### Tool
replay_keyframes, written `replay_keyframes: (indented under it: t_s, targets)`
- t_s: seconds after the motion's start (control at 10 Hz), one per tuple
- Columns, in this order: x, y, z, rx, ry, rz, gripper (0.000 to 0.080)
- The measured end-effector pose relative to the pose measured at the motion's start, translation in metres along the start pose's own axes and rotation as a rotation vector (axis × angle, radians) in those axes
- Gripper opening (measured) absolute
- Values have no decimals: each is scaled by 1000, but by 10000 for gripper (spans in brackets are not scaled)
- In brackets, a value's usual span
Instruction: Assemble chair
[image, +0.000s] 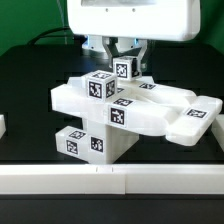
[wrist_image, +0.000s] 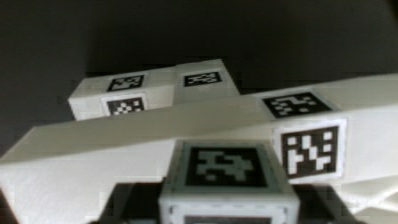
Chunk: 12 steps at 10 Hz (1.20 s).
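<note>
The chair (image: 125, 110) is a chunky stack of stiff white plastic slabs in the middle of the black worktop (image: 30, 75). Looks light but slick, so grab flat opposite faces. On top of it, the jaws are clamped on a small tagged cube (image: 123, 70).

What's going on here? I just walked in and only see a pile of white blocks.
A robot arm is assembling a chair from chunky white tagged parts. Its gripper is down on top of the stack, at a small tagged cube sitting on the upper slab; the fingers flank the cube, though a firm grip can't be confirmed. Several pieces already sit stacked together on the black table.
</note>
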<state>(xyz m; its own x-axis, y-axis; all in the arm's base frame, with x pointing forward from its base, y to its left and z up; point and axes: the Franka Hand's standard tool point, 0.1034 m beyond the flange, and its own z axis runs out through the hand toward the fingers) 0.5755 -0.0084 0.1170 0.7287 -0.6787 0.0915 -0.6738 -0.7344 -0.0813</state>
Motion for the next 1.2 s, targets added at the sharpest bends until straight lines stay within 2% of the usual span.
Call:
replay_keyframes:
  t_s: [0.4, 0.7, 0.9, 1.2]
  targets:
    - [-2, -2, 0, 16, -12, 281, 287]
    - [-2, -2, 0, 16, -12, 281, 287]
    - [-2, -3, -1, 16, -12, 227, 603]
    - [-2, -4, -1, 14, -9, -19, 647]
